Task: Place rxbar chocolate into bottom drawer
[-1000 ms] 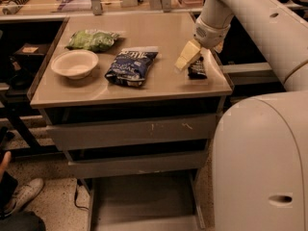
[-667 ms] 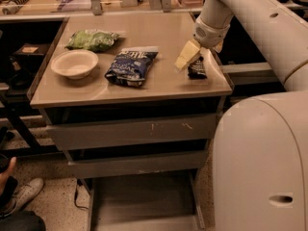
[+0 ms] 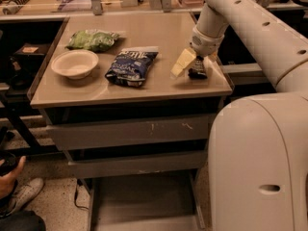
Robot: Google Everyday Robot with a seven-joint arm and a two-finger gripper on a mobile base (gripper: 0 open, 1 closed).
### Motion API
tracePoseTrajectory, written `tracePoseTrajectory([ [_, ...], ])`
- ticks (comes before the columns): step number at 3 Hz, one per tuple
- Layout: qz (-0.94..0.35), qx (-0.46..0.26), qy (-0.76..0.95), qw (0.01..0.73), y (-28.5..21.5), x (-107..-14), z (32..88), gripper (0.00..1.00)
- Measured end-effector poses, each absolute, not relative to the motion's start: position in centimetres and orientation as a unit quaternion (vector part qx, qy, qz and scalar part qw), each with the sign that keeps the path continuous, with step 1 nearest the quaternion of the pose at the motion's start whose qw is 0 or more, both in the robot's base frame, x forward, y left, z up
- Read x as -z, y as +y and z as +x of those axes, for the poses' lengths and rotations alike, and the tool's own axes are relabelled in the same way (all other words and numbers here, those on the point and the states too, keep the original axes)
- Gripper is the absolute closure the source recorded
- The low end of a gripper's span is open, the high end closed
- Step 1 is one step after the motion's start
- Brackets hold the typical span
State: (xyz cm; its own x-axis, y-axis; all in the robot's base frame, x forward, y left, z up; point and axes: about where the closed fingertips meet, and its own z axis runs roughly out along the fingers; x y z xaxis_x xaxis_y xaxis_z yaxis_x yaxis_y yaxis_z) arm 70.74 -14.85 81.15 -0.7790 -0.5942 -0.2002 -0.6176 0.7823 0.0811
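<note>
The gripper (image 3: 193, 67) sits low at the table's (image 3: 149, 30) right edge, over the rxbar (image 3: 198, 71); it is open. The bottom drawer (image 3: 144, 198) stands open.

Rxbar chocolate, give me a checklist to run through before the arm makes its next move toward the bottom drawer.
1. Position of the gripper: ok, it is down at the rxbar chocolate near the right edge of the table.
2. Bar secured in the gripper: not ok, the gripper is open.
3. Bar lifted off the table: not ok, it looks to rest on the top.
4. Open bottom drawer: ok, pulled out, with bare floor showing.
5. Clearance from the chip bag: ok, a gap lies between it and the bar.
6. Clearance from the person's shoe: ok, it is off to the drawer's left.
</note>
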Motion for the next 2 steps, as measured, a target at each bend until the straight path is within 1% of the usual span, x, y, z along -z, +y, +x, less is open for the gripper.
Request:
tracePoseTrajectory([
  [1, -0.324, -0.081, 0.940, 0.074, -14.62, -79.98, 71.22, 0.00],
  [2, -0.324, -0.081, 0.939, 0.078, -14.45, -79.74, 71.52, 0.18],
])
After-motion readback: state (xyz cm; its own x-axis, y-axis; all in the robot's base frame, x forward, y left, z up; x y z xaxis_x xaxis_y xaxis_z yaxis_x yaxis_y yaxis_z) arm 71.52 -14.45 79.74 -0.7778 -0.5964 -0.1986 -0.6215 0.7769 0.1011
